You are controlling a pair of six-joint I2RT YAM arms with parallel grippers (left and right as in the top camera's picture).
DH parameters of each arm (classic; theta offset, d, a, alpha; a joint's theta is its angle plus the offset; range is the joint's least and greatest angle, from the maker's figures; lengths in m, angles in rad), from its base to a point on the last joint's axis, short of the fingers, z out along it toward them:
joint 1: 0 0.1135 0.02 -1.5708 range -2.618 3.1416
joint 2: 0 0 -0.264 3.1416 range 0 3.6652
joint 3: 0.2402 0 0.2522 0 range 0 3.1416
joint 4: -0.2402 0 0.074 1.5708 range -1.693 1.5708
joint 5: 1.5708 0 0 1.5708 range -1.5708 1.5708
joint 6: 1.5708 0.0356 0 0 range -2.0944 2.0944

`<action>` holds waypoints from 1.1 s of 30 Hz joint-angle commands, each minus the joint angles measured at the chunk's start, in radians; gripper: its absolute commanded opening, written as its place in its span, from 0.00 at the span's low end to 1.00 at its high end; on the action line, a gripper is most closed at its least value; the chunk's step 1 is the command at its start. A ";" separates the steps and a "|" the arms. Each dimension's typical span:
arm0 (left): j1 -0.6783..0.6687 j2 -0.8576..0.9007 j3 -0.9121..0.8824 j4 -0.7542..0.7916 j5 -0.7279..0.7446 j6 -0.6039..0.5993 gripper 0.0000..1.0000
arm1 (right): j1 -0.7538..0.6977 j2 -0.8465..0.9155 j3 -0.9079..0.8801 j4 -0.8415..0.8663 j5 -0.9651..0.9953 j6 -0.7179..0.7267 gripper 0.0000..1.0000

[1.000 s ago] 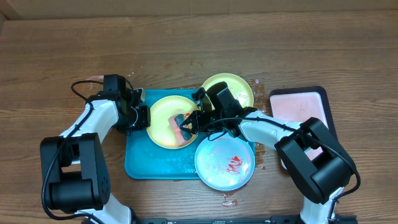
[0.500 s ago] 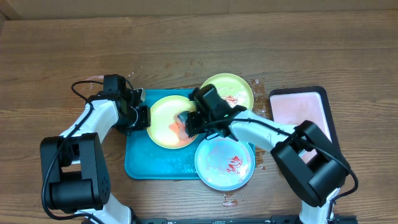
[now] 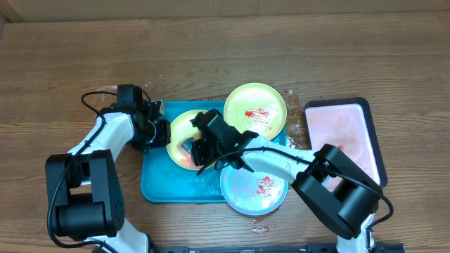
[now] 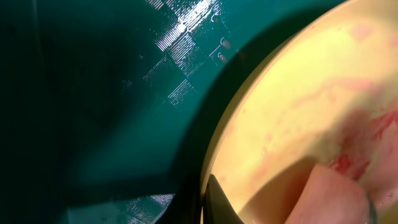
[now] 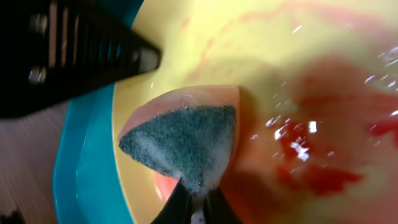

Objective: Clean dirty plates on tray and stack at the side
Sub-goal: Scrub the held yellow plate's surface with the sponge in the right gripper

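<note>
A sauce-smeared yellow-green plate lies on the teal tray. My left gripper is shut on that plate's left rim; in the left wrist view one finger sits inside the rim of the plate. My right gripper is shut on a pink sponge with a grey-green scouring face, pressed on the left part of the plate, which has red smears. A second yellow-green plate lies at the tray's far right corner. A pale blue plate overlaps the near right corner.
A black-rimmed pink tray lies on the wooden table to the right. Small sauce spots mark the table in front of the blue plate. The left gripper's black body is close to the sponge in the right wrist view.
My right gripper has swept the sponge leftwards across the yellow-green plate, uncovering the far plate. The left gripper has kept its hold on the rim.
</note>
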 commanded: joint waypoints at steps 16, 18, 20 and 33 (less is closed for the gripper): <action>-0.002 0.042 -0.028 -0.032 -0.002 0.015 0.04 | -0.130 0.079 0.121 -0.220 0.153 0.034 0.04; -0.002 0.042 -0.028 -0.032 -0.002 0.015 0.04 | -0.130 0.079 0.146 -0.300 0.204 0.033 0.04; -0.002 0.042 -0.028 -0.031 -0.002 0.015 0.04 | -0.130 0.079 0.160 -0.348 0.211 -0.002 0.04; -0.002 0.042 -0.028 -0.028 -0.002 0.015 0.04 | -0.098 0.080 0.165 -0.453 -0.142 -0.037 0.04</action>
